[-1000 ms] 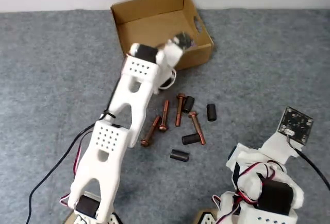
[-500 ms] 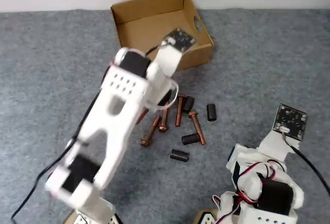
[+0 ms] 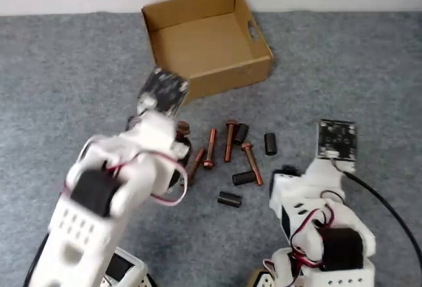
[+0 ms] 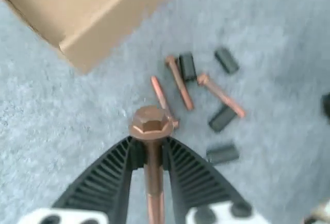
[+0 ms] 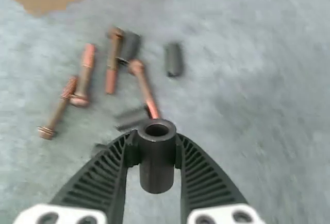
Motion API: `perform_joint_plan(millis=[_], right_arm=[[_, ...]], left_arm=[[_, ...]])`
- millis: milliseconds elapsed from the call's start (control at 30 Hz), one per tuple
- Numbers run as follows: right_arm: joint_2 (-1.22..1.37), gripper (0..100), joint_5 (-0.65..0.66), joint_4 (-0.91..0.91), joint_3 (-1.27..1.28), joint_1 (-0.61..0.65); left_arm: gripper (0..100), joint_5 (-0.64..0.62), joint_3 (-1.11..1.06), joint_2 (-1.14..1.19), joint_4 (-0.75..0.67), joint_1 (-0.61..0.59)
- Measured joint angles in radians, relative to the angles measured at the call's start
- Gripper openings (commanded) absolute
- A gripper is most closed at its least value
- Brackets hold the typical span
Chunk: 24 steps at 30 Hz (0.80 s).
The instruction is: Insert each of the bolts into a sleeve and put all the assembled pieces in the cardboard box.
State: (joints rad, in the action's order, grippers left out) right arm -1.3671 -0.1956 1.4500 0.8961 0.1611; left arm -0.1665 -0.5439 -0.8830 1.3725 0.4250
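Observation:
My left gripper [image 4: 150, 144] is shut on a copper bolt [image 4: 151, 123], held head-up above the carpet short of the cardboard box [image 4: 87, 23]. In the high view this bolt [image 3: 182, 128] shows at the left arm's tip, left of the loose pile. My right gripper [image 5: 156, 144] is shut on a black sleeve [image 5: 156, 157], its bore facing the camera, over the near right side of the pile. Loose bolts [image 3: 211, 147] [image 3: 229, 140] [image 3: 250, 161] and black sleeves [image 3: 270, 143] [image 3: 244, 178] [image 3: 229, 199] lie on the carpet. The open box [image 3: 204, 43] stands behind them.
Grey carpet [image 3: 343, 69] covers the table, with free room right of the box and left of the pile. The right arm's base [image 3: 323, 241] fills the near right corner, and a black cable [image 3: 389, 201] trails from the right wrist camera.
The left arm has swung back from over the box to the near left of the pile. The right arm has shifted left toward the parts.

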Motion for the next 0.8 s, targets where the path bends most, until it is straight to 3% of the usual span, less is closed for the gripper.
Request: perform_joint_plan(millis=[400, 567, 800], right_arm=[[-0.006, 0.8, 0.000, -0.190, 0.000, 0.350], [-0.006, 0.8, 0.000, -0.252, 0.000, 0.457], [-0.006, 0.8, 0.002, -0.304, 0.009, 0.477]], left_arm=[[0, -0.232, -0.370, -0.623, -0.308, -0.002], [0, -0.318, -0.393, -0.703, -0.344, -0.002], [0, -0.436, -0.394, -0.710, -0.451, -0.002]])
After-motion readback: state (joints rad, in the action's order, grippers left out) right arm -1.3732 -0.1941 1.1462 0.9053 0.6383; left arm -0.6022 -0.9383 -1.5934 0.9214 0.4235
